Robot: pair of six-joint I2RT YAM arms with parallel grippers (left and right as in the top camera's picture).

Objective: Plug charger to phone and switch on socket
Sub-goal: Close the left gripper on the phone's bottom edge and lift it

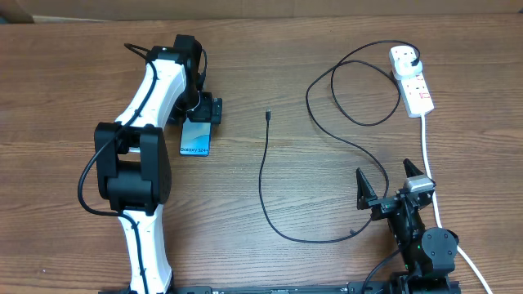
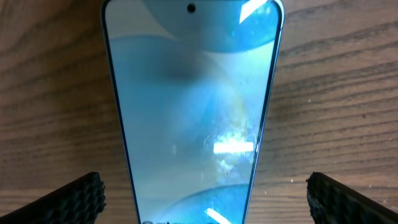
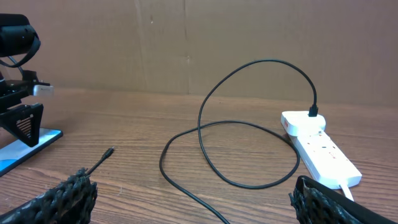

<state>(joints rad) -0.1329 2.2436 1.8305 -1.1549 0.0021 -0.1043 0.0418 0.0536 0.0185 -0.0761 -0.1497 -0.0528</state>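
The left gripper hangs low over the phone, jaws spread wide. In the wrist view its ribbed black pads stand either side of the slim body with bare wood showing between pad and edge, so nothing is pinched. The phone lies flat on the table, left of centre, with a glassy light-blue screen facing up, a thin dark rim and a punch-hole dot at one end. I read this as the opening step: securing the phone so it can take the connector. Over to the charger, a thin, limp black cable snaking across the middle. Its tiny connector lies loose on the wood to the phone's right, well apart from it and untouched. The far end loops up to a black plug seated in the socket, a white hard-plastic oblong strip with a rounded end and a red-marked label, far right. Whether it's switched on, I can't tell. The right gripper hovers at the front right, fingers wide apart and empty, near the thick white cord. Next call, as I judge it: close gently on the phone's smooth, slippery edges, then get the right gripper onto that small connector, which needs a fine pinch on a floppy lead. The wood-grain table looks matt and flat.
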